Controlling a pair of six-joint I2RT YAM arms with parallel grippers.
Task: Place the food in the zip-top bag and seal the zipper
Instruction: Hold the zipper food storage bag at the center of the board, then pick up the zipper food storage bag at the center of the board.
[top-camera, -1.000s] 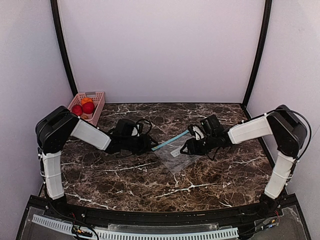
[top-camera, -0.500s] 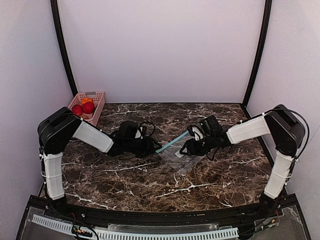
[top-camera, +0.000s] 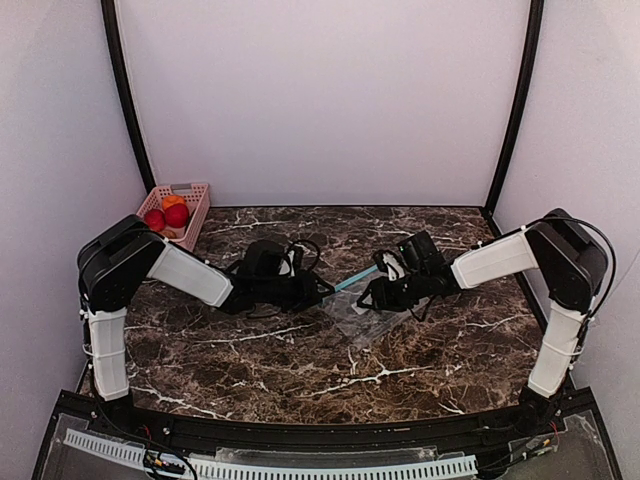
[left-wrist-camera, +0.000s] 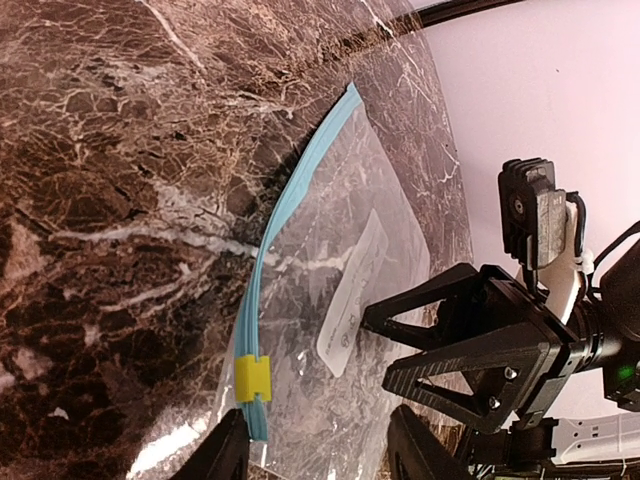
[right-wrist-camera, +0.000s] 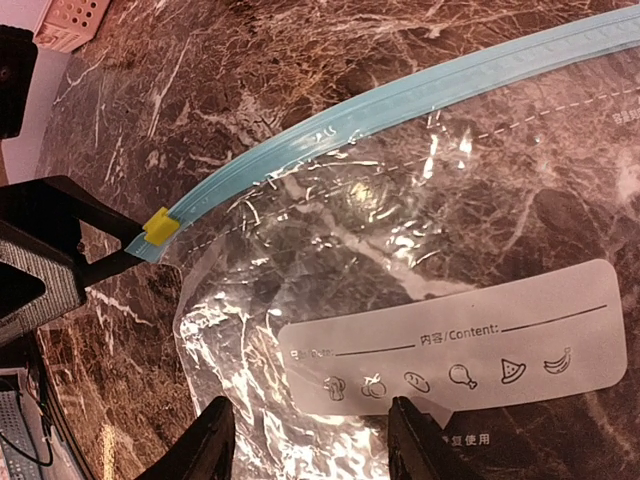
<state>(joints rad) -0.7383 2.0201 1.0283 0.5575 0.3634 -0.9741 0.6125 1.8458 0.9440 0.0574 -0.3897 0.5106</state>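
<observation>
The clear zip-top bag (top-camera: 358, 315) lies flat on the marble table between my grippers, with nothing seen inside. Its teal zipper (top-camera: 352, 281) runs along the far edge and carries a yellow slider (left-wrist-camera: 252, 378) at the left end. My left gripper (left-wrist-camera: 320, 462) is open, its fingers straddling the bag's slider corner. My right gripper (right-wrist-camera: 312, 452) is open over the bag (right-wrist-camera: 330, 250) beside the white label (right-wrist-camera: 450, 350). The food (top-camera: 166, 216), red and orange round pieces, sits in the pink basket at the far left.
The pink slotted basket (top-camera: 194, 200) stands at the back left corner against the wall. The two grippers face each other closely over the bag; the right one (left-wrist-camera: 470, 340) shows in the left wrist view. Black frame posts stand at both back corners.
My left gripper has moved right to the bag's slider corner. The bag has shifted and crumpled slightly. The right gripper has barely moved.
</observation>
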